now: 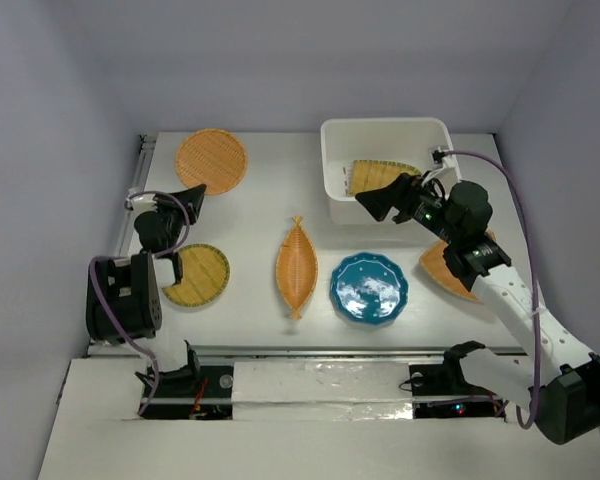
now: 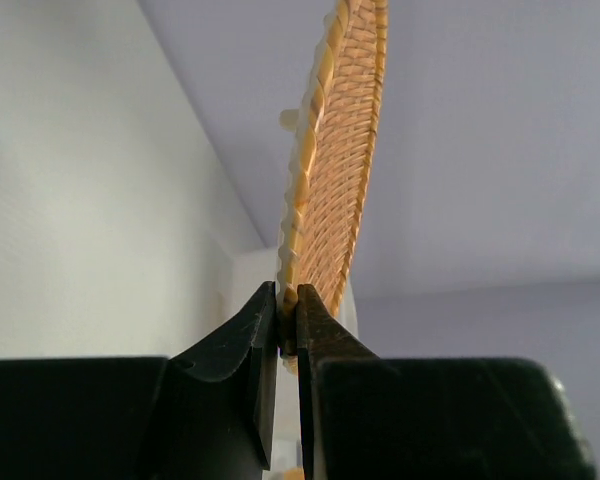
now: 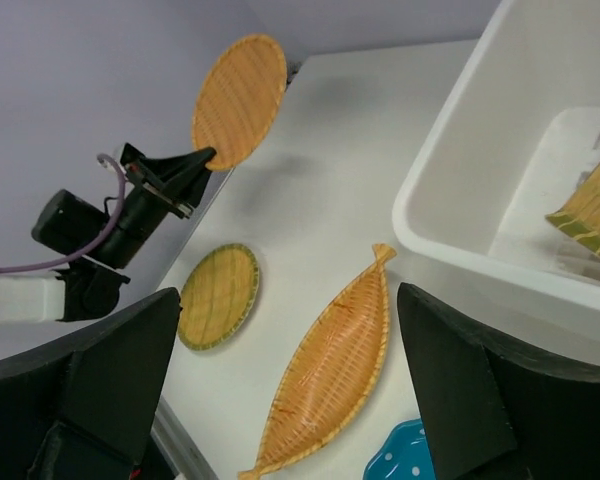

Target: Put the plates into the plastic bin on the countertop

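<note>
My left gripper (image 1: 192, 193) is shut on the near rim of a large round woven orange plate (image 1: 211, 160). In the left wrist view the fingertips (image 2: 310, 318) pinch the plate (image 2: 335, 170) edge-on. In the right wrist view this plate (image 3: 239, 100) is tilted up above its shadow. My right gripper (image 1: 378, 204) is open and empty, at the near wall of the white bin (image 1: 332, 160). A yellow woven plate (image 1: 378, 175) lies in the bin. A leaf-shaped plate (image 1: 296, 266), a teal scalloped plate (image 1: 369, 288) and a small round yellow plate (image 1: 196, 274) lie on the countertop (image 1: 270, 200).
Another orange woven plate (image 1: 442, 268) lies partly under my right arm at the right edge. A metal rail (image 1: 140, 170) runs along the table's left edge. The bin (image 3: 460, 190) and the leaf plate (image 3: 335, 370) show in the right wrist view.
</note>
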`<state>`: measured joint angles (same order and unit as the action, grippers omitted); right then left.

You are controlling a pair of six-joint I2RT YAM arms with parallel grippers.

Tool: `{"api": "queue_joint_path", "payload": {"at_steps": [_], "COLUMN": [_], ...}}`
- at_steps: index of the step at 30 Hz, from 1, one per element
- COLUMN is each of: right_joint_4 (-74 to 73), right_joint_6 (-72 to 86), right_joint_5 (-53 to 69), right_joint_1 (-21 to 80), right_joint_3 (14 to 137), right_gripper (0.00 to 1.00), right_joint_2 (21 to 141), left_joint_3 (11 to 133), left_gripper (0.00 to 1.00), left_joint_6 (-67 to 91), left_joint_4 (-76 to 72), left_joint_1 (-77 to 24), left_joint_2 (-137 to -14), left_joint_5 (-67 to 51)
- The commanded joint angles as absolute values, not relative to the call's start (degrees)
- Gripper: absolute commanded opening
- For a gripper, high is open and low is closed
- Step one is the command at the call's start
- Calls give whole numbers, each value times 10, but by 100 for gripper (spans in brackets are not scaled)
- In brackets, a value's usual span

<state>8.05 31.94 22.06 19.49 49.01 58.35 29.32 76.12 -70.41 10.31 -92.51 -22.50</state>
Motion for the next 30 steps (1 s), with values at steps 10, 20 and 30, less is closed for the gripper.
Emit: {"api": "queue_joint_path", "payload": {"at_steps": [10,20,30], "right_joint_4": [110,177,250], "right_joint_6": [294,325,368], "right_joint_5": [175,191,210], "right_joint_1": [276,289,294], "right_joint_3": [575,550,527], "right_gripper": [100,93,7], "right_joint_2": [683,699,701], "left_joint_3": [229,233,246], "left_gripper": [0,0,0], "left_joint_6": [666,641,628], "left_joint_4": [-697,-607,-574], "left_joint_1": [-98,-177,-217], "left_joint_2": [-654,-567,-558], "left_joint_5": [-277,-314,-345]}}
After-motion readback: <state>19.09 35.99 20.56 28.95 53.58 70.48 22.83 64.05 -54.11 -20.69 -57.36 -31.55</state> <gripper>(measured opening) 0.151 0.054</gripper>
